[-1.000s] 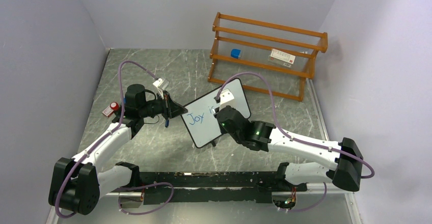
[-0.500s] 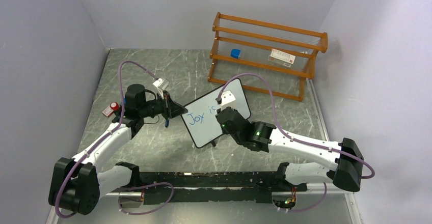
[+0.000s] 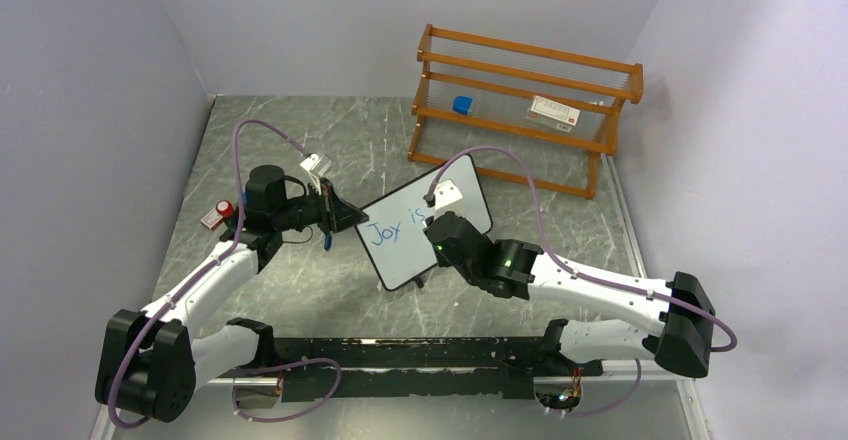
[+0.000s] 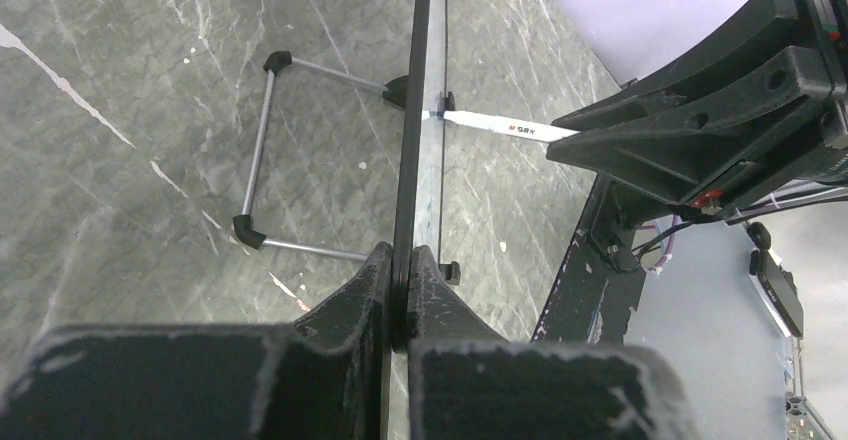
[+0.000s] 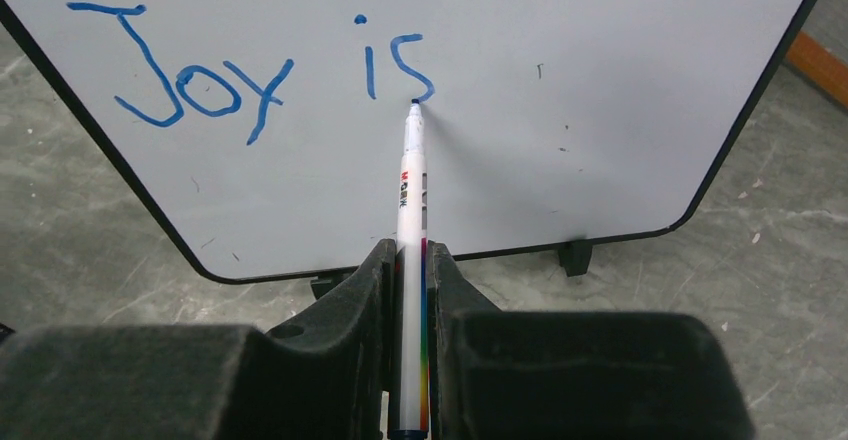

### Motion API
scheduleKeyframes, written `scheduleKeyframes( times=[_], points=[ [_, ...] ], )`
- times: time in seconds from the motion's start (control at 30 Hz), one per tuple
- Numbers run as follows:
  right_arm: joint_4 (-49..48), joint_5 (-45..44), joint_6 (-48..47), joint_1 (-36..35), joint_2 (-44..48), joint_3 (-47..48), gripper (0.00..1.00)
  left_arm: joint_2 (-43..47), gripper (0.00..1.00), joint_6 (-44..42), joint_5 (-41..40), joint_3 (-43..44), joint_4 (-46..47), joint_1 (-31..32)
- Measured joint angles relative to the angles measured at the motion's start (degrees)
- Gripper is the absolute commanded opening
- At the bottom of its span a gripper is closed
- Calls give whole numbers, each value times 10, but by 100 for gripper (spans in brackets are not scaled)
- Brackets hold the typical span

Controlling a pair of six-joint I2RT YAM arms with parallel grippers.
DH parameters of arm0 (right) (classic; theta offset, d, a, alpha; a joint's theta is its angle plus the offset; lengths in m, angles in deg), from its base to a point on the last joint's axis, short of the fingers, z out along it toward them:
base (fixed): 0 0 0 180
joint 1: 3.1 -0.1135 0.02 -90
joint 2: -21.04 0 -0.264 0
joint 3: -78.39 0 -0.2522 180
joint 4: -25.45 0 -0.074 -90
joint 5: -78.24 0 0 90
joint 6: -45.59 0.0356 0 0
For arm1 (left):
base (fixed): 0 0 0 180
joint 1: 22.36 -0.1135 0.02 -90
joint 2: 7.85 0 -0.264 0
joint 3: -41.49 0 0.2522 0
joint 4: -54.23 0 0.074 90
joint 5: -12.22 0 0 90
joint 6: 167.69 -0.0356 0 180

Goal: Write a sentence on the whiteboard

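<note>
Clamping the left edge of the whiteboard (image 3: 405, 260), the left gripper (image 4: 400, 265) steadies it where it stands near the middle of the table (image 3: 300, 290). The blue words (image 5: 250, 65) "Joy is" are on it. The right gripper (image 5: 408, 260) grips a white marker (image 5: 411, 210); its tip touches the board below the "s". An orange rack (image 3: 520, 100) stands behind, to the right.
</note>
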State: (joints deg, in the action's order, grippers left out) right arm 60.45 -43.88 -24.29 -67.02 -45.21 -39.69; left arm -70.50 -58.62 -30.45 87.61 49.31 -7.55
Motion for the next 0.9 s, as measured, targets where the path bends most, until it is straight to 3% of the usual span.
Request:
scheduleKeyframes(
  times=[0.5, 0.9],
  points=[
    [-11, 13, 0, 0, 4, 0, 0, 0, 5, 0, 0, 0, 0, 0],
    [-8, 17, 0, 0, 74, -11, 0, 0, 5, 0, 0, 0, 0, 0]
  ],
)
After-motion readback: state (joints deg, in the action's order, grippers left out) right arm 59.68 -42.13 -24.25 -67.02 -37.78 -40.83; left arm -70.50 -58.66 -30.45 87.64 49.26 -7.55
